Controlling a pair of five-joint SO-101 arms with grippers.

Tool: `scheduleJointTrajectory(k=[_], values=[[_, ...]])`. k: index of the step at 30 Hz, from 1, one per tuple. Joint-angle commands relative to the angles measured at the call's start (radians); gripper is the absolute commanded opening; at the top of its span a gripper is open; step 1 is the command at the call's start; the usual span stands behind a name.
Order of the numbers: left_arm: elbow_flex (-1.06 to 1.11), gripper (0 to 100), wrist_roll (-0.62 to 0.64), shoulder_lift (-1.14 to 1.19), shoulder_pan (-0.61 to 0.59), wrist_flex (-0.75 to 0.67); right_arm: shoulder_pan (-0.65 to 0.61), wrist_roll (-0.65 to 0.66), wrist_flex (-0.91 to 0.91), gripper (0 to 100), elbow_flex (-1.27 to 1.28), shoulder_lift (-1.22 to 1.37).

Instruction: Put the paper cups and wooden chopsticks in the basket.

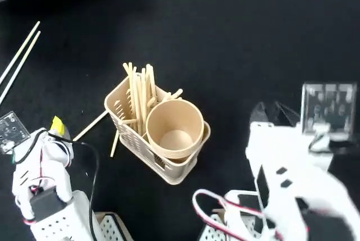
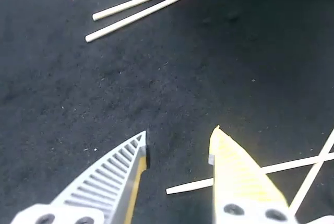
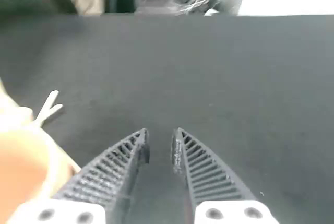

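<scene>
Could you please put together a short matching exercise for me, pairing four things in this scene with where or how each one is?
Things:
1. Stack of beige paper cups
2. Bundle of pale wooden chopsticks
3. Pair of loose wooden chopsticks
4. Left tool

Places or states:
A. Lying flat on the black table, well apart from the beige slotted plastic basket
B. Open over the table, holding nothing
C. Nested mouth-up in one end of the basket
D. Standing in the basket beside the cups

Pairs: 1-C, 2-D, 3-A, 4-B.
</scene>
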Motion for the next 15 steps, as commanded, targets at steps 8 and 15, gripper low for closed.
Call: scheduleJointTrajectory(k=[8,15], values=[[0.038,20,0.005,-0.035,-0.013,-0.031,-0.416,-0.186,0.040,25.2,-0.142,0.317],[0.038,20,0.003,-0.035,-0.015,-0.031,-0.460,-0.215,0.040,30.6,-0.018,0.430]])
